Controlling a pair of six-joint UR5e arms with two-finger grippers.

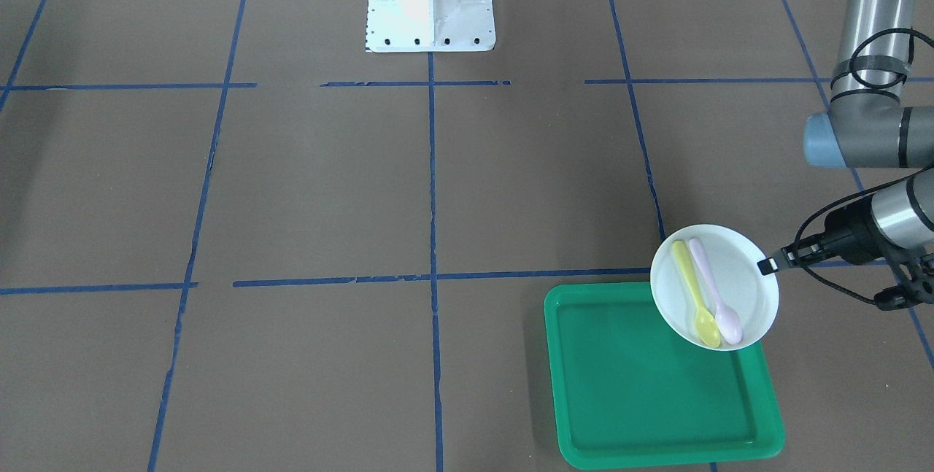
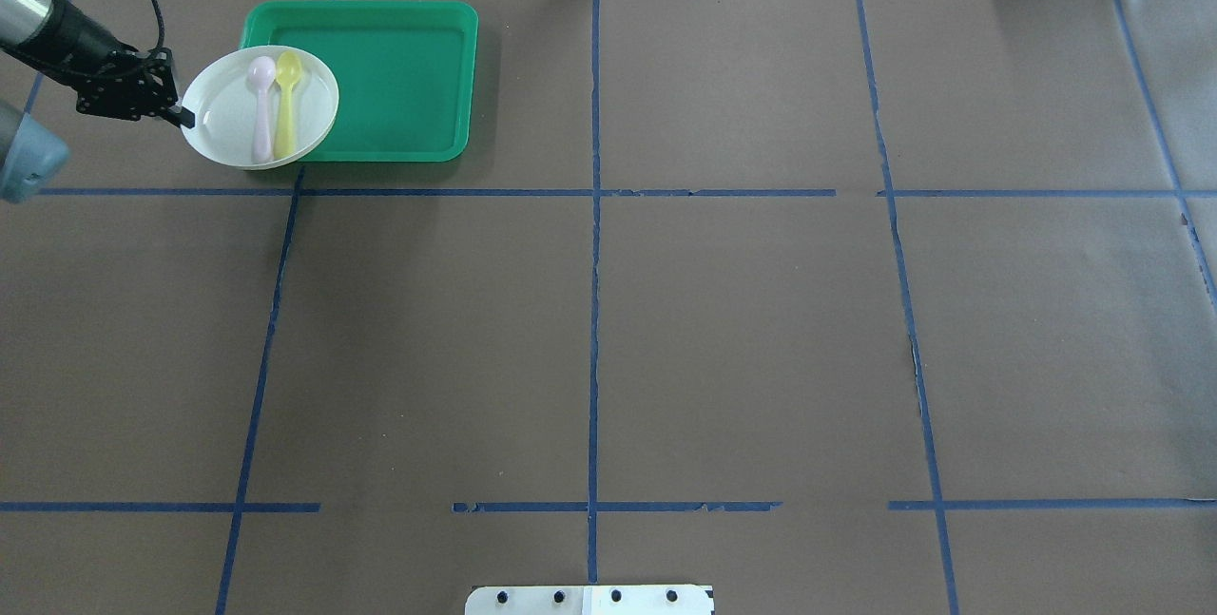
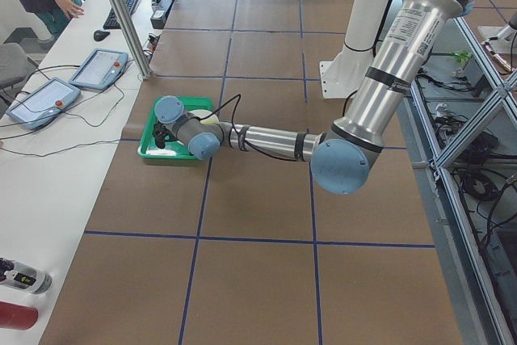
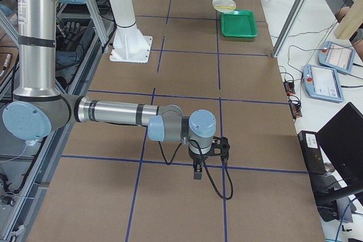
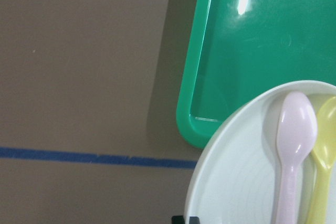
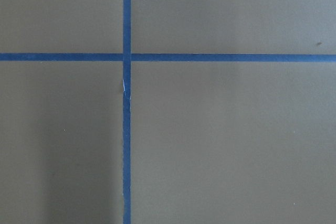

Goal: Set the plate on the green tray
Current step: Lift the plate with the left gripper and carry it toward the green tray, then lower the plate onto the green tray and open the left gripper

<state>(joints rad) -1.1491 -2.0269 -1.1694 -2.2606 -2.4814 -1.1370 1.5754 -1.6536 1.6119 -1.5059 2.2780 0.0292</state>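
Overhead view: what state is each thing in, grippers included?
green tray, lying flat, its floor bare.
white plate, gripped at its rim, partly over the tray's corner.
yellow spoon, lying in the plate.
pink spoon, lying in the plate.
left gripper, shut on the plate's rim.
right gripper, far from the tray; open or shut cannot be told.

Bright, even overhead light, soft shadows, a white glare streak on the green tray [image 5: 262,40].

left end effector [image 1: 767,265] pinching white plate [image 1: 744,275] rim, plate over green tray [image 1: 642,384] corner
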